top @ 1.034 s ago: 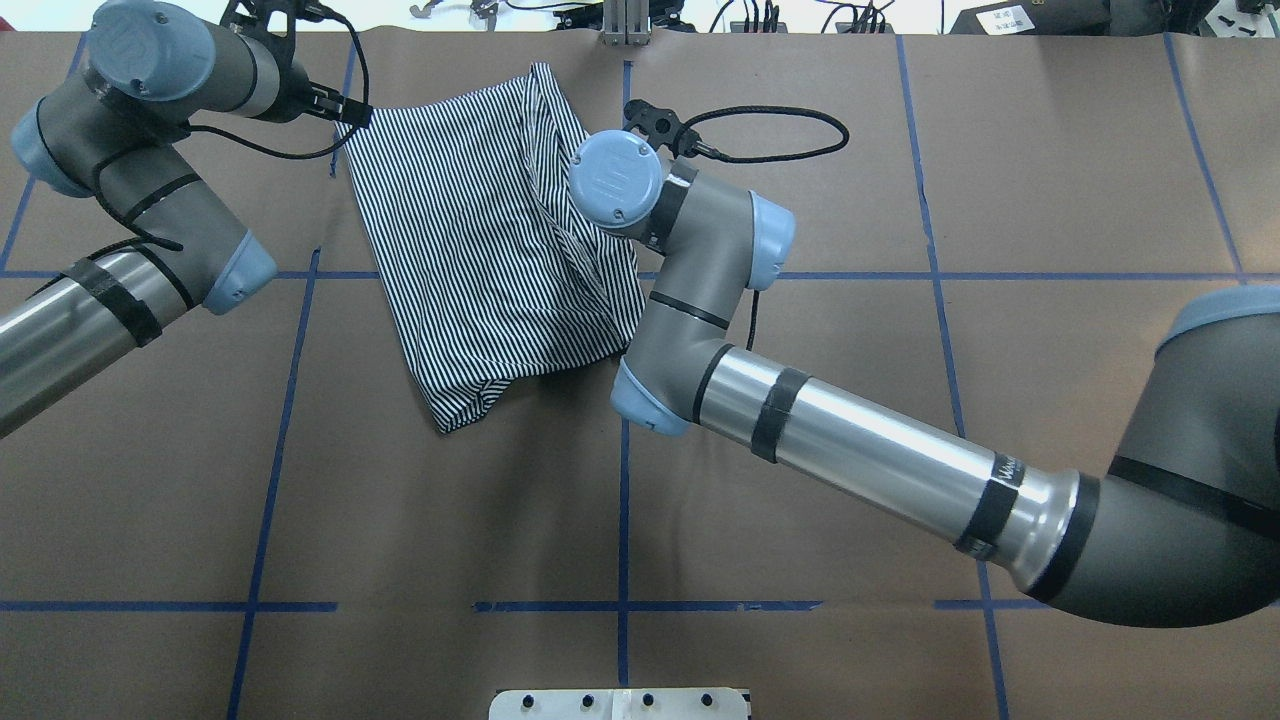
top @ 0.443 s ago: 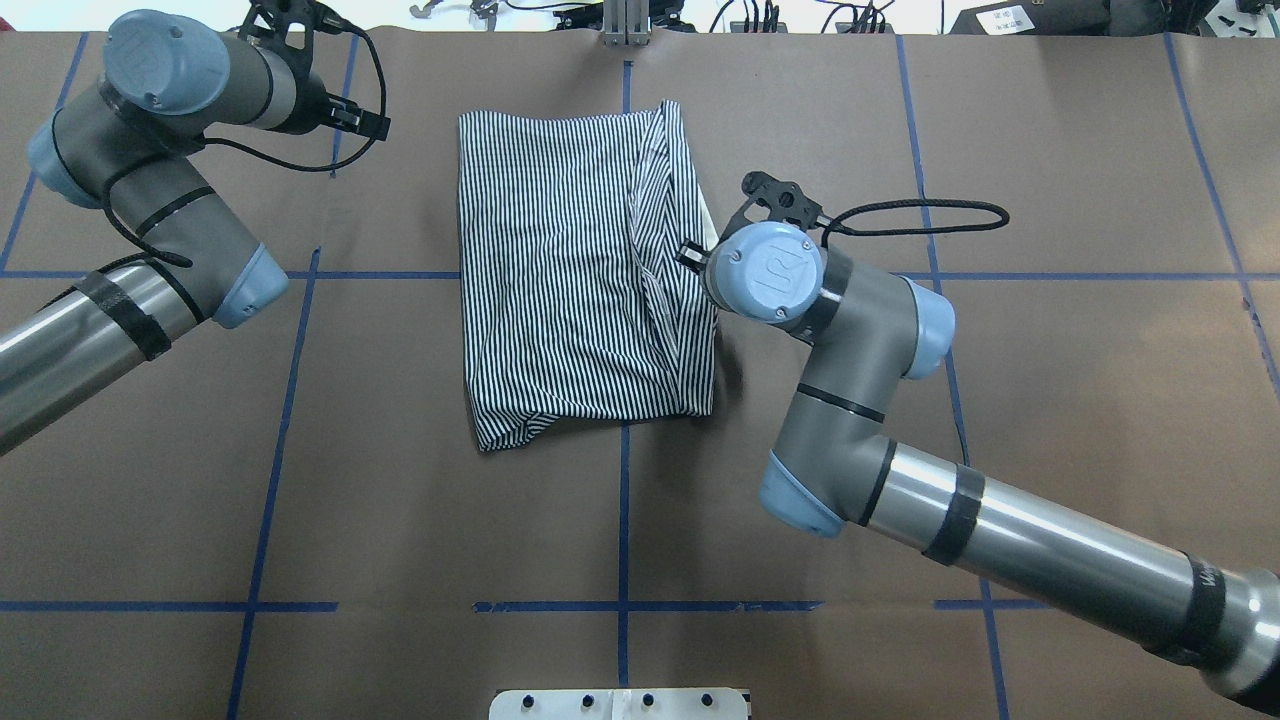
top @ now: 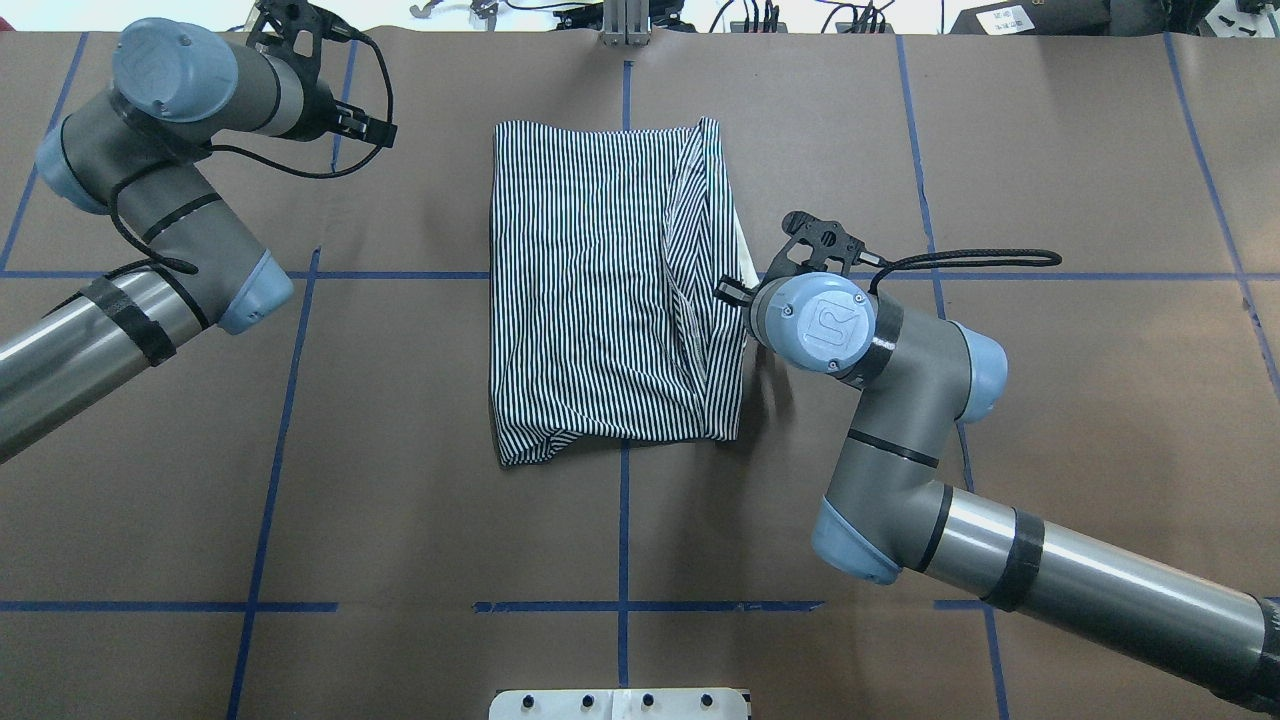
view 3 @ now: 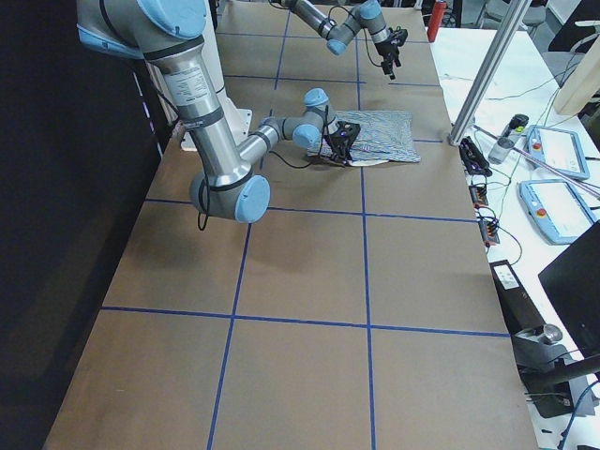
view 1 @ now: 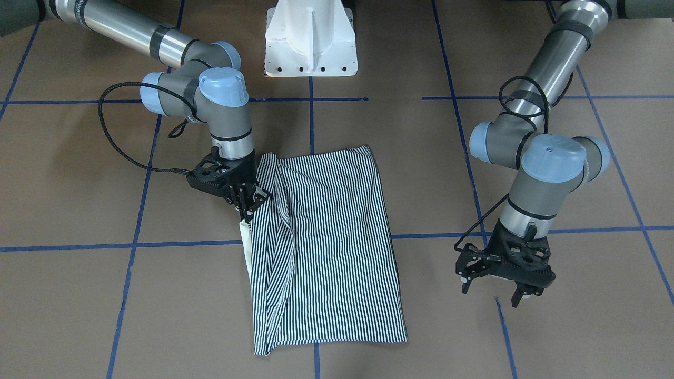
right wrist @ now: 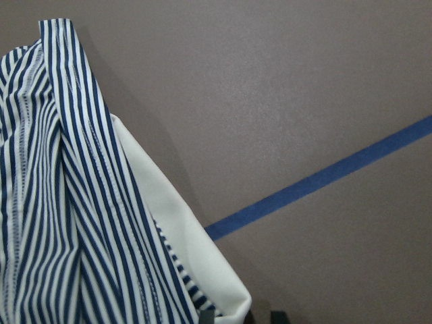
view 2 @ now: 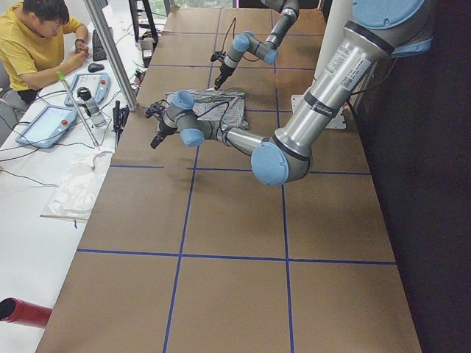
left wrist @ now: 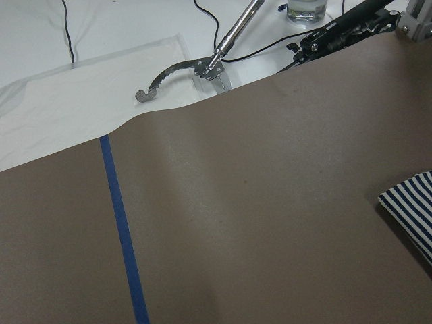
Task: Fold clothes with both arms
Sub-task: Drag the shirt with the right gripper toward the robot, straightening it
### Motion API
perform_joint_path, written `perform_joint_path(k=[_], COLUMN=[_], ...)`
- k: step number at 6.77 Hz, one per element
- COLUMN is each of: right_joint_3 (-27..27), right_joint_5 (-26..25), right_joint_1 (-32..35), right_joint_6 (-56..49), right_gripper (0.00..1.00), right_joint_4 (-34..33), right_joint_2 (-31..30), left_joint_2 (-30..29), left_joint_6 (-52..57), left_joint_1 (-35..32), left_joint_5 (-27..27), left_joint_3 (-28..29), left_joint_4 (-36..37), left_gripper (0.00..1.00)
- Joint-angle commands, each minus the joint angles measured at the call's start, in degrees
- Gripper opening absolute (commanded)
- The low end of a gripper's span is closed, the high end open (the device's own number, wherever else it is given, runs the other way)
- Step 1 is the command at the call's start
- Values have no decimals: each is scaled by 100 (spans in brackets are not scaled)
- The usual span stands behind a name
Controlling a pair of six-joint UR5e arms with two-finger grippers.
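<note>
The striped polo shirt (view 1: 326, 237) lies folded into a rough rectangle on the brown table, also seen in the overhead view (top: 590, 290). Its cream collar (view 1: 244, 234) pokes out at the edge by the right arm. My right gripper (view 1: 247, 204) is opening at that edge, low over the table. The right wrist view shows the collar (right wrist: 175, 223) running down between the fingertips (right wrist: 206, 316). My left gripper (view 1: 491, 292) is open and empty, hanging above bare table well off the shirt's other side. The left wrist view shows only a shirt corner (left wrist: 412, 209).
The white pedestal (view 1: 310, 37) stands at the robot's side of the table. Blue tape lines (top: 620, 520) cross the brown surface. Beyond the far edge lie cables and a metal tool (left wrist: 202, 64). A seated operator (view 2: 37, 37) shows in the left side view.
The right gripper has dragged the shirt toward the robot's right and squared it up. The left gripper, at the shirt's far corner a second ago, now stands apart from it.
</note>
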Motion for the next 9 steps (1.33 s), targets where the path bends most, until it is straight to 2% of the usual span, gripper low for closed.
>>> perform_joint_path(k=[1,2,3,5,6,7,9], right_joint_3=[883,1045,803,-293,-306,-306,-254], right_joint_5=[32,23,14,23,23,23,14], right_joint_1=[-35,-122,-245,-351,-369,-369,-509], right_joint_6=[-899,-1052,-1158,-1447,-2101,-2404,-2574], right_gripper=[100,100,100,98,74,66,60], right_joint_4=[-1165,-1696,-1736,-1850,-2016,-2200,-2448], right_joint_2=[-44,183,515,1350,1345,1328,1319], left_joint_2=[0,9,18,53,53,53,53], left_joint_6=[-7,2,2,-7,-15,-15,-7], left_joint_1=[5,5,-4,-4,-4,-4,-4], left_joint_5=[0,0,-104,-202,-211,-211,-211], left_joint_3=[-1,-1,-1,-36,-36,-36,-36], left_joint_4=[9,9,9,9,9,9,9], left_gripper=[100,100,100,100,100,100,100])
